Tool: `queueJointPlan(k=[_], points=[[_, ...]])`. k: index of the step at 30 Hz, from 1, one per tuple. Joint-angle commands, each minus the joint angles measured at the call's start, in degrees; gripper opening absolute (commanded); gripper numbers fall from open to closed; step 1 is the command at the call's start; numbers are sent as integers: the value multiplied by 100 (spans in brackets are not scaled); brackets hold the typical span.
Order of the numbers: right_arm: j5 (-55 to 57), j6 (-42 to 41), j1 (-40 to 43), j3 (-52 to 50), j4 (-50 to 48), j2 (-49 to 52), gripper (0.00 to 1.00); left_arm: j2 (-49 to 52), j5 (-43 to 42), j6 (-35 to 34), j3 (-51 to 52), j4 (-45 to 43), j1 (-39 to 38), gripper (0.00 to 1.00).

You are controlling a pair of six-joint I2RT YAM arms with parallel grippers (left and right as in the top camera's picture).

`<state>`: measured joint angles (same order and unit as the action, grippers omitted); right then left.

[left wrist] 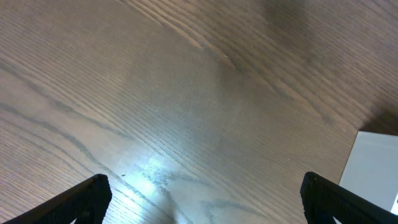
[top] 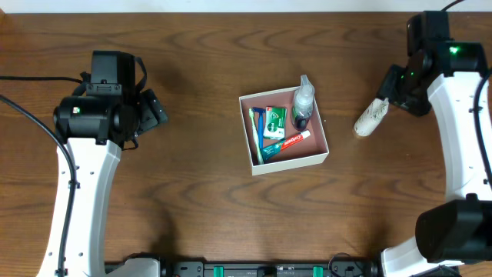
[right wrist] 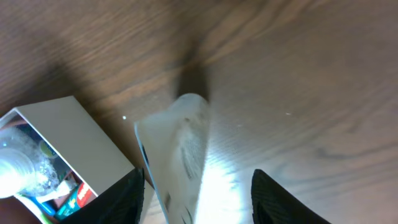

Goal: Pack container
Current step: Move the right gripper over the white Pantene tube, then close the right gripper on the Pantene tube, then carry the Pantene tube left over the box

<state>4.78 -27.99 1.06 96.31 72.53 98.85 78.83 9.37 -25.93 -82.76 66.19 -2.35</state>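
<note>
Since it fills every view, the table [top: 192,61] comes first: dark brown wood with long wavy grain and a dull sheen that flares pale under both wrist cameras. Of the room, only a light strip shows along the far edge. The two arms, white shells with black joints, are cut off at the near edge. The left arm [top: 77,177] stands well apart from everything. The left gripper [left wrist: 205,202] has its black fingers spread wide over bare wood. The container [top: 286,161] sits near the middle of the table, slightly turned. It is a shallow square box with thin white walls, its pinkish-brown floor mostly covered. One white corner of it pokes into the left wrist view. To the container's right stands a soft, whitish tube [top: 371,117], blurred and overexposed up close. The right gripper [right wrist: 198,199] straddles the tube with its fingers parted. One finger seems to touch the tube, the other is clear of it. Inside the box, a clear plastic bottle [top: 303,100] leans in the far right corner. It is beside a green packet [top: 275,119], a red-and-white toothpaste tube [top: 290,141] and a blue-handled item [top: 257,123] too small to identify.
</note>
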Motion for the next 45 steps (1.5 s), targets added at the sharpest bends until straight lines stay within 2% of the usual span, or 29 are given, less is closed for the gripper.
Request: queueJointPlan(k=[1,4,6,11,13,15,16,23,31,37,45], points=[[-428,103,4,-326,-221,17,54,15,31,-90,-7,17,24,98],[-424,103,4,-529,-387,17,53,15,31,-90,-7,17,24,98],[-415,103,7,-599,-446,17,47,15,31,-90,-7,17,24,98],[-415,101,4,-638,-487,17,20,15,31,-90,-7,20,24,98],[-415,101,7,-638,-498,15,15,15,31,-90,-7,17,24,98],[-415,103,7,-601,-501,4,2,15,31,-90,-7,17,24,98],[-415,103,7,-562,-483,4,1,15,31,-90,-7,17,24,98],[-468,450,4,455,55,-214,1,15,31,-90,-7,20,24,98],[-1659,1445,-4,1921,997,-881,1,15,31,-90,-7,20,24,98],[-2024,1827,-234,1954,1460,-1416,1,15,31,-90,-7,17,24,98],[-1902,2444,-964,1556,1665,-1377,1,15,28,-90,-7,17,24,98]])
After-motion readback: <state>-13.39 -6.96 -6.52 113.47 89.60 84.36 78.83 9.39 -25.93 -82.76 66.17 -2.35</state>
